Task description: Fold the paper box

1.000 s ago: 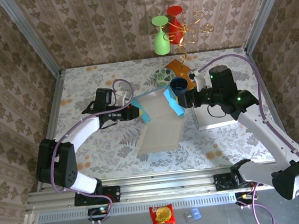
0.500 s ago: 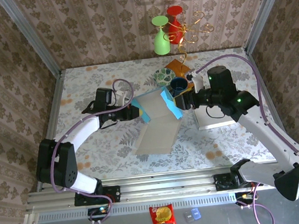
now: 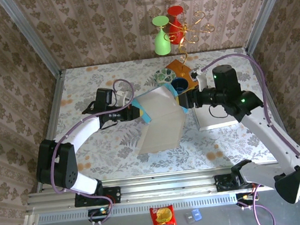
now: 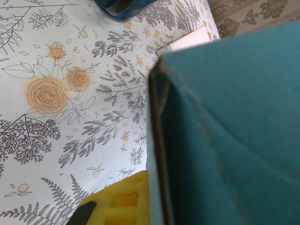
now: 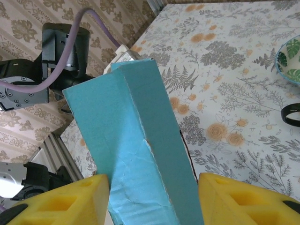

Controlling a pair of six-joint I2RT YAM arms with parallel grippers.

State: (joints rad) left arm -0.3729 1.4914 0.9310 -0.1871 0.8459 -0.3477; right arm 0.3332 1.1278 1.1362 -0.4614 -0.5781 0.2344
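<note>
I hold the paper box (image 3: 161,123) just on the near side of the blue cup (image 3: 178,83), long axis running away from the cup; the left gripper (image 3: 135,113) pinches the edge farther from the cup, and the right gripper (image 3: 184,102) is part open around the cup-side teal flap.

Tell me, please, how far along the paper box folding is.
Roughly midway. Done: the paper box has teal walls creased upright. In hand: the left gripper pinches its left edge, and the right gripper is part open around a folded teal wall. Left: the wide tan panel is spread open, nothing closed.
</note>
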